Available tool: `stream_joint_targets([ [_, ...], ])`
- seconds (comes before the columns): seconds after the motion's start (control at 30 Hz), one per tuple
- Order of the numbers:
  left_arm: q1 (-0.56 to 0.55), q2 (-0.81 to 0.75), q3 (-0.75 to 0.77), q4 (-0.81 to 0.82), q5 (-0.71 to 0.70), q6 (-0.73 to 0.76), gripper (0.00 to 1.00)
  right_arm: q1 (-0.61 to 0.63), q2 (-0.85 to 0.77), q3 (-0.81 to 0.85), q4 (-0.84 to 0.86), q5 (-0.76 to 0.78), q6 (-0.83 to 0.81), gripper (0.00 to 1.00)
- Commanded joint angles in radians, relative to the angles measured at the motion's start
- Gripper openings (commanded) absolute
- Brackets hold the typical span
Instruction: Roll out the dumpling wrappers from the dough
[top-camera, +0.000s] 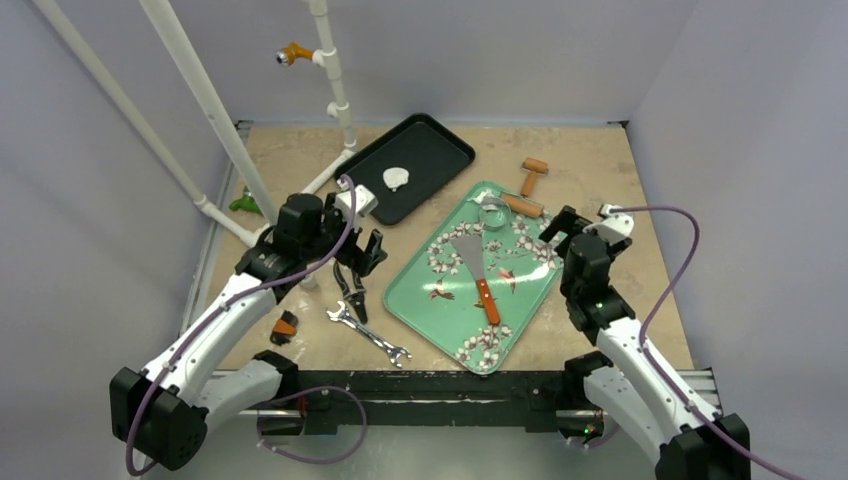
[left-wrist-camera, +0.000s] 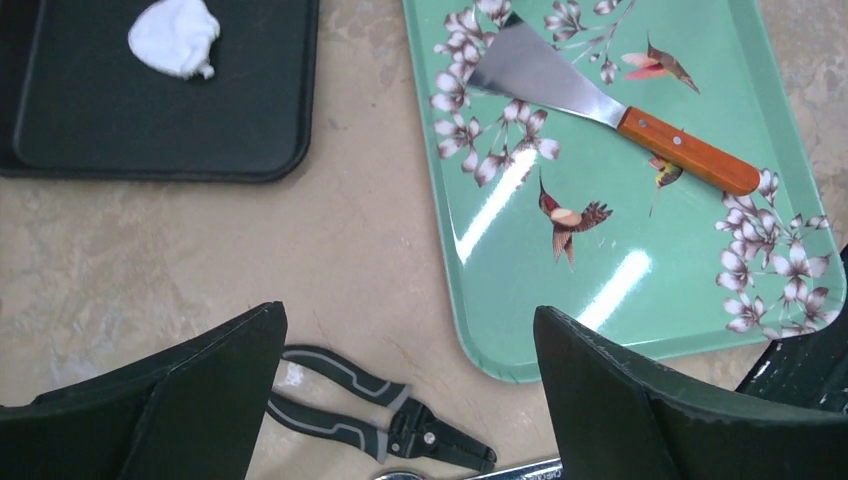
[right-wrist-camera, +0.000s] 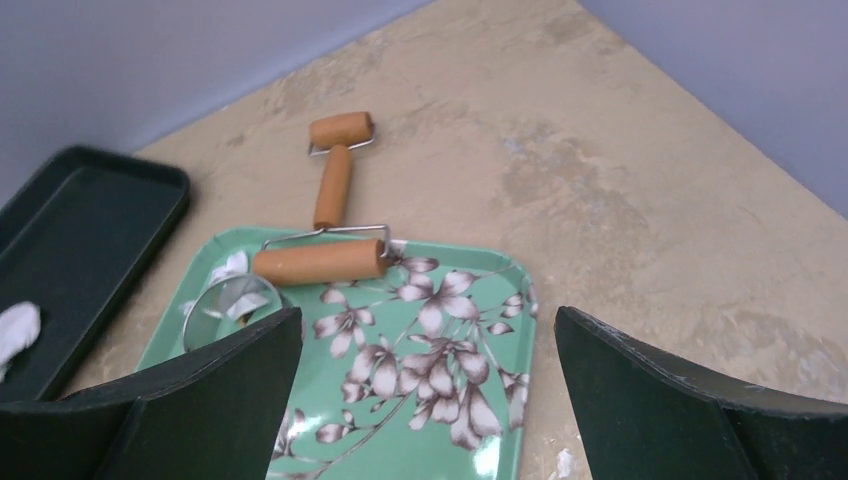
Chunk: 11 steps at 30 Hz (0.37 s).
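Observation:
A roundish, slightly crumpled white dumpling wrapper (top-camera: 396, 178) lies on the black tray (top-camera: 440, 150); it also shows in the left wrist view (left-wrist-camera: 175, 37) and at the right wrist view's left edge (right-wrist-camera: 15, 330). The wooden rolling pin (top-camera: 522, 205) rests on the far corner of the green flowered tray (top-camera: 520, 300), its big roller (right-wrist-camera: 318, 262) on the rim. The metal ring cutter (right-wrist-camera: 232, 305) sits beside it with white dough scraps. My left gripper (top-camera: 365, 255) (left-wrist-camera: 408, 312) is open and empty above the table between the trays. My right gripper (top-camera: 560, 225) (right-wrist-camera: 428, 314) is open and empty over the green tray's right corner.
A spatula (top-camera: 478, 270) with an orange handle lies on the green tray. Black pliers (left-wrist-camera: 380, 410) and a wrench (top-camera: 370, 335) lie on the table under the left gripper. A white pipe frame (top-camera: 220, 130) stands at the back left. A small orange-black object (top-camera: 285, 326) lies near the left arm.

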Motion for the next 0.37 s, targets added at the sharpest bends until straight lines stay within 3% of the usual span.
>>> stream_joint_targets([
  [0.0, 0.000, -0.072, -0.147, 0.119, -0.094, -0.166, 0.99, -0.004, -0.067, -0.028, -0.011, 0.243, 0.199, 0.99],
  [0.2, 0.002, -0.095, -0.326, 0.340, -0.393, -0.294, 1.00, -0.004, -0.007, 0.028, -0.176, 0.298, 0.359, 0.99],
  [0.27, 0.002, -0.099, -0.362, 0.418, -0.391, -0.284, 1.00, -0.004, 0.053, 0.070, -0.210, 0.298, 0.351, 0.99],
  [0.33, 0.002, -0.098, -0.387, 0.480, -0.401, -0.285, 1.00, -0.004, 0.119, 0.147, -0.343, 0.309, 0.443, 0.99],
])
